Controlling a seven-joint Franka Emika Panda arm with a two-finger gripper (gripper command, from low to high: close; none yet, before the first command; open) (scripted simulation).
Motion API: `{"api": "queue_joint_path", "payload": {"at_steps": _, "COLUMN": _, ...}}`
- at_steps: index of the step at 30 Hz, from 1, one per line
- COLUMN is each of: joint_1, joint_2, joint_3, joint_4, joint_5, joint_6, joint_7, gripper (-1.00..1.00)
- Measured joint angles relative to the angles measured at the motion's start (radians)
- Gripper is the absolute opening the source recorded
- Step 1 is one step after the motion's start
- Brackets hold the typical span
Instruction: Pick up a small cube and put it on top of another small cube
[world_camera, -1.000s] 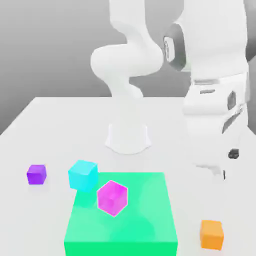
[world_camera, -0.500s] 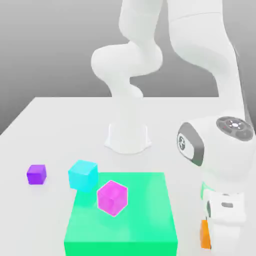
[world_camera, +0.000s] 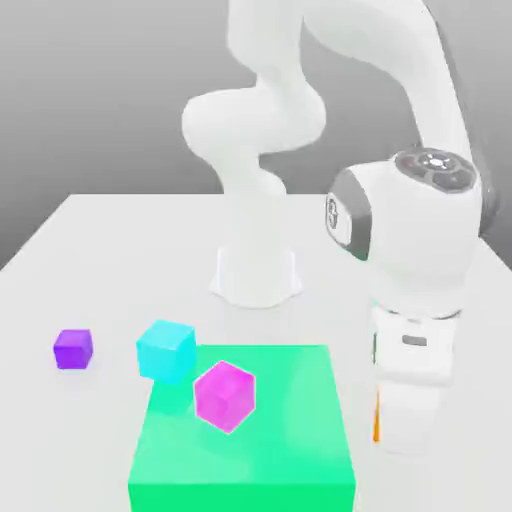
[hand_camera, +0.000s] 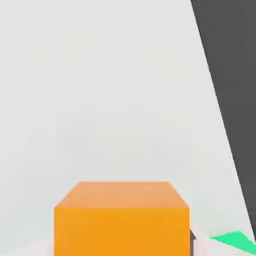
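- Since half a second ago my arm (world_camera: 420, 250) has risen and swung toward the green mat's side; the purple, cyan and magenta cubes have not moved.
- Green mat (world_camera: 290, 440) is my landmark: it lies flat on the white table (world_camera: 110, 250), in front of my base.
- Cyan cube (world_camera: 166, 350) sits at the mat's far corner on the exterior view's left, and the magenta cube (world_camera: 225, 396) sits on the mat just beside it. Both are larger bystanders.
- Orange cube (hand_camera: 121, 220) is close under my hand camera; in the exterior view a thin orange sliver (world_camera: 376, 425) shows at my hand's edge, just off the mat's side on the exterior view's right.
- Purple cube (world_camera: 73, 348) rests on the table, well off the mat's left side, past the cyan cube.
- My fingers: I cannot tell whether they pinch the orange cube or stand apart.
- Progress, as I judge it: I have reached the orange cube and may be lifting it. The carry across the mat to the purple cube and the placing on top are still to do.
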Motion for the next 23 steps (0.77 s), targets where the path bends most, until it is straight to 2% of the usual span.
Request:
{"api": "queue_joint_path", "payload": {"at_steps": 6, "joint_1": -0.16, "joint_2": -0.202, "joint_3": -0.062, "joint_4": -0.084, "joint_5": -0.056, "joint_6": -0.118, "joint_7": 0.067, "gripper": -1.0}}
{"api": "queue_joint_path", "payload": {"at_steps": 14, "joint_1": -0.367, "joint_2": -0.479, "joint_3": -0.131, "joint_4": -0.201, "joint_5": -0.207, "joint_6": -0.259, "joint_7": 0.209, "gripper": -1.0}}
{"api": "queue_joint_path", "payload": {"at_steps": 19, "joint_1": -0.394, "joint_2": -0.397, "joint_3": -0.153, "joint_4": -0.262, "joint_5": -0.214, "joint_6": -0.115, "joint_7": 0.214, "gripper": -1.0}}
{"api": "queue_joint_path", "payload": {"at_steps": 20, "joint_1": -0.393, "joint_2": -0.37, "joint_3": -0.157, "joint_4": -0.273, "joint_5": -0.211, "joint_6": -0.078, "joint_7": 0.211, "gripper": 1.0}}
{"api": "queue_joint_path", "payload": {"at_steps": 23, "joint_1": -0.393, "joint_2": -0.37, "joint_3": -0.157, "joint_4": -0.273, "joint_5": -0.211, "joint_6": -0.078, "joint_7": 0.211, "gripper": 1.0}}
